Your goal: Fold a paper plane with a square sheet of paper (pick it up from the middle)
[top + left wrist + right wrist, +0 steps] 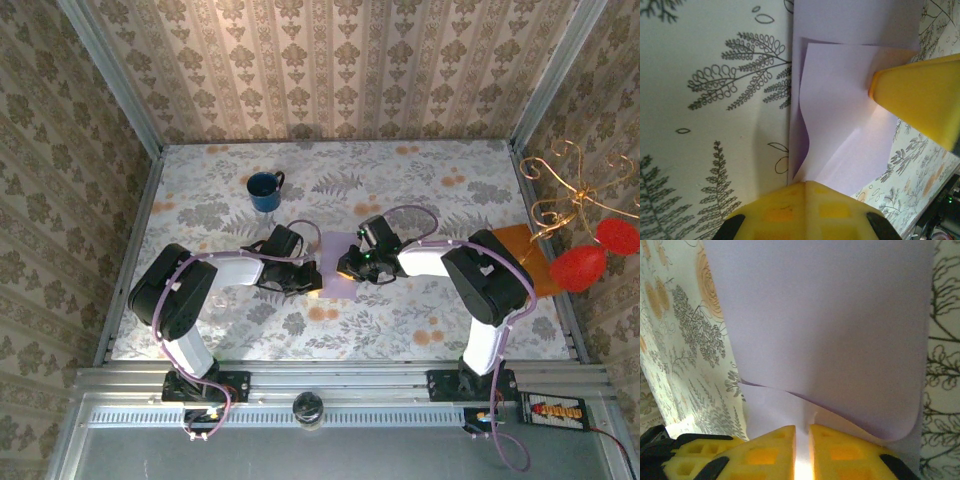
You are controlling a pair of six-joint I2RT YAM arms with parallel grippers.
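the top external view was lit evenly and fairly brightly from above, and soft shadows were cast beneath both arms onto the worktop [400,330]. straight rails were slightly bowed near its edges. in the left wrist view the left pincer [805,187] was blurred, and a soft shadow was thrown beside the raised flap of the square sheet of paper [840,125]. in the right wrist view the right pincer [801,432] was out of focus, and a bright glow was seen in the slit between its fingers.
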